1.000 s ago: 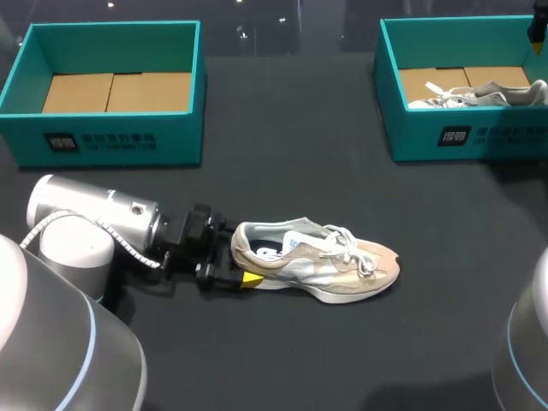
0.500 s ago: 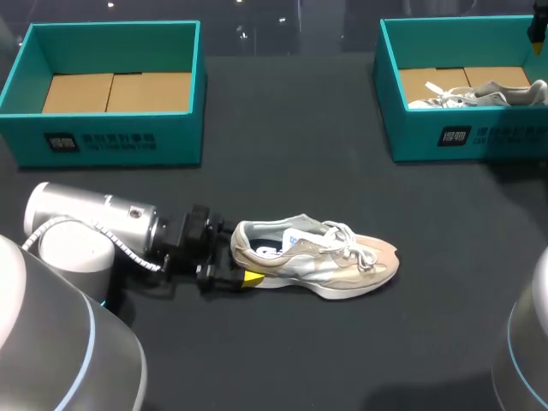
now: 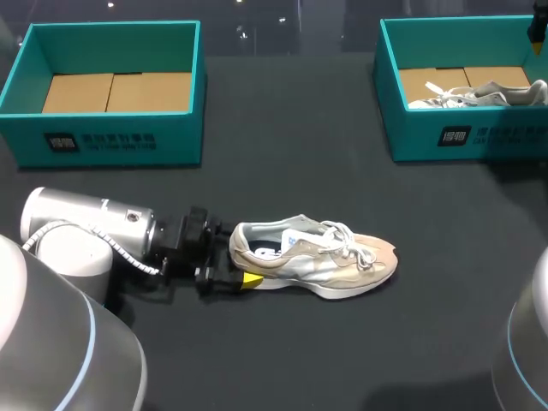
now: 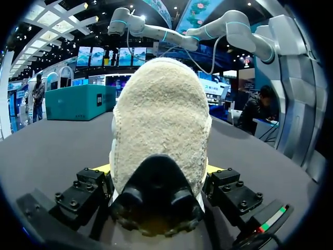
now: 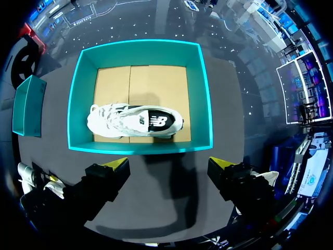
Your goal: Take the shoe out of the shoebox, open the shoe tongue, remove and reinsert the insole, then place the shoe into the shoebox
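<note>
Now, left jaws pinching the shoe (image 4: pixel 158 109) at its heel, right jaws spread wide over shoebox (image 5: pixel 206 104)

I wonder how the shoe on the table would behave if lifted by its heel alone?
With the left tool at the heel only, the shoe would probably dip toe-down, since most of its length sticks out unsupported. Its loose laces look likely to dangle. The fuzzy padded heel may squash under grip.

A dark grey, matte table (image 3: pixel 282 128) lies under what seems overhead light, soft shadows on it.
</note>
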Robot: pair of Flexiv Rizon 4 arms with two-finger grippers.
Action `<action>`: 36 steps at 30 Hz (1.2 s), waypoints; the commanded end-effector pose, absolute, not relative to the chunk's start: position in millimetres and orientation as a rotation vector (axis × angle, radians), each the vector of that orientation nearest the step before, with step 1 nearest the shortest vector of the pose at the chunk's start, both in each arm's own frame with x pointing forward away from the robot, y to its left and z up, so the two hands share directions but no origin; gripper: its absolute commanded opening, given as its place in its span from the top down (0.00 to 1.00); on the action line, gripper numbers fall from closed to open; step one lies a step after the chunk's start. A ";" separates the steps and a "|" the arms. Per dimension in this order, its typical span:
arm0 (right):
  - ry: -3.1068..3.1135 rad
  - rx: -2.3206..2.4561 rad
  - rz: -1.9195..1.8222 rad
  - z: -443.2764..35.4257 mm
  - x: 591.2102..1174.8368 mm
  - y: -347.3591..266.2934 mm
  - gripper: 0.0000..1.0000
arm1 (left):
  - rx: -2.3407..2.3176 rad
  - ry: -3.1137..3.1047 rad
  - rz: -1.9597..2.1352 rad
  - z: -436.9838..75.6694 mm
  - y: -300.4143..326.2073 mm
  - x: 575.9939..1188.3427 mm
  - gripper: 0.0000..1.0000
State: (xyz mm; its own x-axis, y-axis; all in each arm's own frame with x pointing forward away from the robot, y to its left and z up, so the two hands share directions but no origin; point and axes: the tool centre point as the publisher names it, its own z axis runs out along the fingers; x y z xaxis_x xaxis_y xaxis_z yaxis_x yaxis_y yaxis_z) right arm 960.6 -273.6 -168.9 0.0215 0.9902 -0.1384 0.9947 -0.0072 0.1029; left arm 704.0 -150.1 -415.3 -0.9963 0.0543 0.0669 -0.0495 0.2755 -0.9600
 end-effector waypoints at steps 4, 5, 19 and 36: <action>2.083 2.117 -0.041 -168.5 960.5 -273.2 0.00 | -0.002 -2.441 1.842 -414.6 -148.5 702.1 1.00; 2.083 2.117 -0.041 -168.5 960.5 -273.2 0.00 | -0.002 -2.441 1.842 -414.6 -148.5 702.1 1.00; 2.099 2.157 0.015 -176.1 960.3 -238.6 0.00 | -0.002 -2.441 1.842 -414.6 -148.5 702.1 1.00; 2.078 2.173 0.114 -166.7 884.8 -134.3 0.00 | -0.002 -2.441 1.842 -414.6 -148.5 702.1 1.00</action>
